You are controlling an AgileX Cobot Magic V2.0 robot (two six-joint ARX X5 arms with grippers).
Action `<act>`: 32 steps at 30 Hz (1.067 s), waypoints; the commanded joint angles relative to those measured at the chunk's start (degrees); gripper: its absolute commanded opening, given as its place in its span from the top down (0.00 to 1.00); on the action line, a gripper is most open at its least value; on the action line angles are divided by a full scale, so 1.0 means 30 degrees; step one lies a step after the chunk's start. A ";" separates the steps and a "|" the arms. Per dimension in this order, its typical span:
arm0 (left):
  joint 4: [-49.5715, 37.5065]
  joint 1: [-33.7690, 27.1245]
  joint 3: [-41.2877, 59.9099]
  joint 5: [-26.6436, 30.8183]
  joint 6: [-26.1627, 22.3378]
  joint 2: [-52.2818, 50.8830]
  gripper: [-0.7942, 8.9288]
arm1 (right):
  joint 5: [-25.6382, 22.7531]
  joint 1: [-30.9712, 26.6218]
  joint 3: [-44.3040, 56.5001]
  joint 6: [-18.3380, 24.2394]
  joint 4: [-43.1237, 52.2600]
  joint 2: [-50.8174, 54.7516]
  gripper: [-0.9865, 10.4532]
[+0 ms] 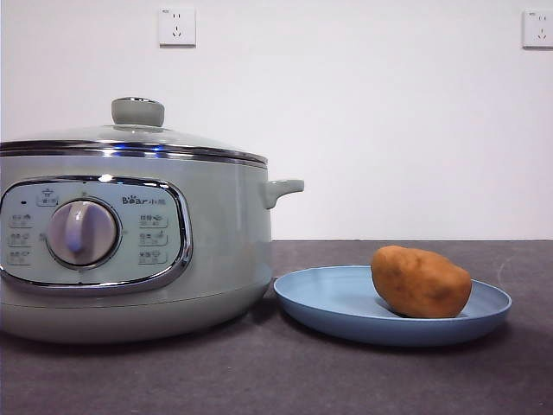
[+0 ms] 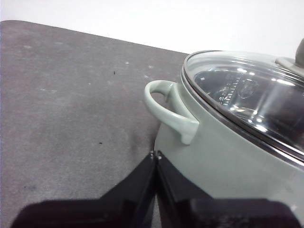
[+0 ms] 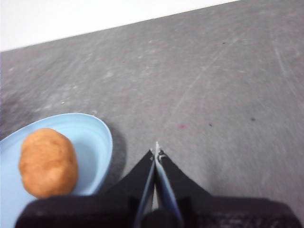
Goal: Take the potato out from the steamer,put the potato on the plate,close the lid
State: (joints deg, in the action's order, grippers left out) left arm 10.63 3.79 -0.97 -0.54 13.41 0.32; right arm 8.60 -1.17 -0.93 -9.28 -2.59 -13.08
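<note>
One potato: the single orange-brown potato (image 1: 421,281) is lying on its side on the plate, toward the edge away from the steamer, which suits the task's second step looking done.
One plate: the light-blue plate (image 1: 328,298) is sitting on the dark table (image 1: 276,380) just beside the steamer, near enough for a short carry.
One steamer: the pale-green steamer (image 1: 225,233) is standing with its dial panel facing the front camera and one side handle (image 1: 283,188) pointing toward the plate.
One lid: the glass lid (image 1: 130,137) is resting on the chrome rim, seemingly seated all round, though the far side is hidden; I judge the closing step finished.
Left hand: the left hand (image 2: 156,155) is hanging beside the steamer's other handle, jaws pressed together, gripping nothing.
Right hand: the right hand (image 3: 156,151) is hovering over bare table just beside the plate, jaws likewise closed and empty.
Two wall sockets: two wall sockets (image 1: 177,26) are showing behind.
</note>
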 commanded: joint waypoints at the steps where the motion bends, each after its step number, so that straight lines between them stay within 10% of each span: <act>1: -0.0058 -0.0029 0.0270 0.0109 0.0044 -0.0036 0.92 | -0.0022 -0.0386 0.0189 -0.0495 -0.1129 0.1311 0.91; 32: -0.0087 -0.0015 0.0262 0.0138 0.0036 -0.0029 0.92 | -0.0036 -0.0714 0.0182 0.1603 -0.2433 0.4320 0.91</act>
State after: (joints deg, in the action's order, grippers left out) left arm 10.61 3.79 -0.97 -0.21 13.54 0.32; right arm 8.47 -3.29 -1.10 -4.89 -9.58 -0.23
